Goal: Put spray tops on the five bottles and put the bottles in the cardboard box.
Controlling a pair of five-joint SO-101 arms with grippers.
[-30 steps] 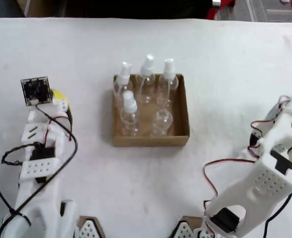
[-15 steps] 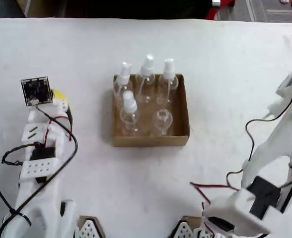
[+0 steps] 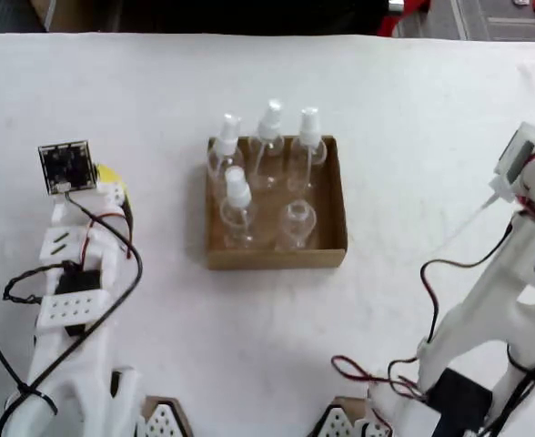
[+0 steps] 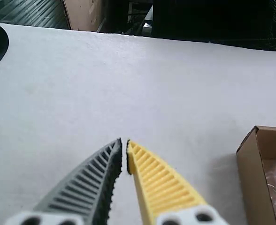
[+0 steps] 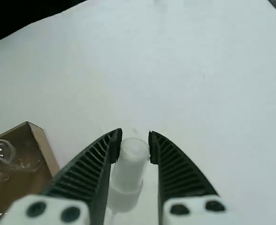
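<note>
Spray top (image 5: 128,161): clamped in right claw (image 5: 133,137). Left claw (image 4: 124,152): closed, empty. Cardboard box (image 3: 277,259): four capped bottles (image 3: 238,211), one uncapped bottle (image 3: 297,223) contained

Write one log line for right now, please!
right gripper: shut on spray top | left gripper: shut, empty | cardboard box: four topped bottles, one bare bottle

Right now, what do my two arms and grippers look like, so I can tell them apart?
The left arm and right arm are both white plastic with black motors and red and black wires. A square black camera board sits on the left one. The left gripper has a grey finger and a yellow finger, both ribbed; the right gripper has two black ribbed fingers.
</note>
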